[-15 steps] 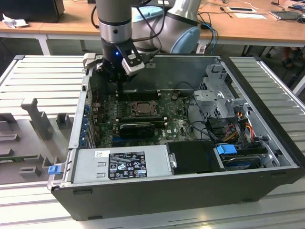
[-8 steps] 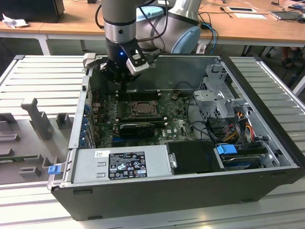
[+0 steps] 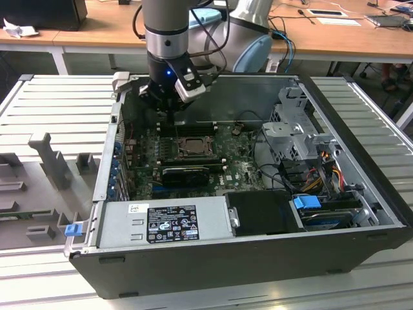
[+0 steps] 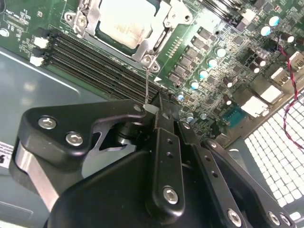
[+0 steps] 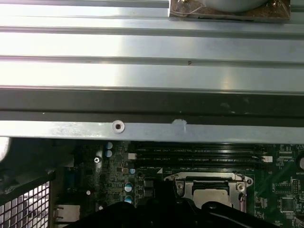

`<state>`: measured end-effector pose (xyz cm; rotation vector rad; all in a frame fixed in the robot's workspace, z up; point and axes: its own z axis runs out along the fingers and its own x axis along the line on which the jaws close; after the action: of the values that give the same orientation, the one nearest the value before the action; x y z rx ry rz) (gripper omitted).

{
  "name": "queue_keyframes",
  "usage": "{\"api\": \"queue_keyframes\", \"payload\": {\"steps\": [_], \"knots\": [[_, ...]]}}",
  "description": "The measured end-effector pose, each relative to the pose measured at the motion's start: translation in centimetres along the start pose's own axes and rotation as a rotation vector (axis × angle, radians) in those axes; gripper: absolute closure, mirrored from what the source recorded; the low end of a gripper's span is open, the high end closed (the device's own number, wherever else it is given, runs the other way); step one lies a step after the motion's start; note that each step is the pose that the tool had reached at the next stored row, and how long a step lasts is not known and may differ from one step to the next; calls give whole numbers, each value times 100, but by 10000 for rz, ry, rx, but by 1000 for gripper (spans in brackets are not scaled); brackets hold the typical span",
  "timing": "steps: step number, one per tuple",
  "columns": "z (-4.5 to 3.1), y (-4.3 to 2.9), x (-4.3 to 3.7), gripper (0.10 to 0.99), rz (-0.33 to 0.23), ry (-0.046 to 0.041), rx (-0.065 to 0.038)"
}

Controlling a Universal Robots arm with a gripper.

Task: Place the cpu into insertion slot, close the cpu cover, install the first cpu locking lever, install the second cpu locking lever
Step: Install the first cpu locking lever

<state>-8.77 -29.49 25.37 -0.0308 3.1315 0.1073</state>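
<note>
Open computer case [image 3: 361,213] on ribbed metal bench | cpu [image 4: 124,21] seated in insertion slot [image 3: 192,146], cpu cover [image 4: 153,43] down | gripper [image 4: 159,107] jaws pinched together on thin locking lever [image 4: 147,83]

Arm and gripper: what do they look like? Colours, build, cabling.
The arm is a silver-grey cylinder with a black band and a pale-blue joint cap behind it; black cables loop beside it. A small blue light glows on the black wrist. The gripper is matte black, with linked bars joined by silver screws.
</note>
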Motion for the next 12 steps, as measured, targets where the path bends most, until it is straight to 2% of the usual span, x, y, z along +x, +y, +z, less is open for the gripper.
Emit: {"api": "queue_keyframes", "payload": {"steps": [4, 6, 7, 8, 11, 12], "knots": [[9, -4, -142, 980, 1, 2, 0], [17, -6, -238, 980, 0, 2, 1], [25, -8, -320, 980, -2, 3, 0], [32, -10, -369, 980, 1, 1, -6], [40, -11, -396, 980, 1, -5, -387], [56, -13, -399, 980, 2, -10, -439]]}}
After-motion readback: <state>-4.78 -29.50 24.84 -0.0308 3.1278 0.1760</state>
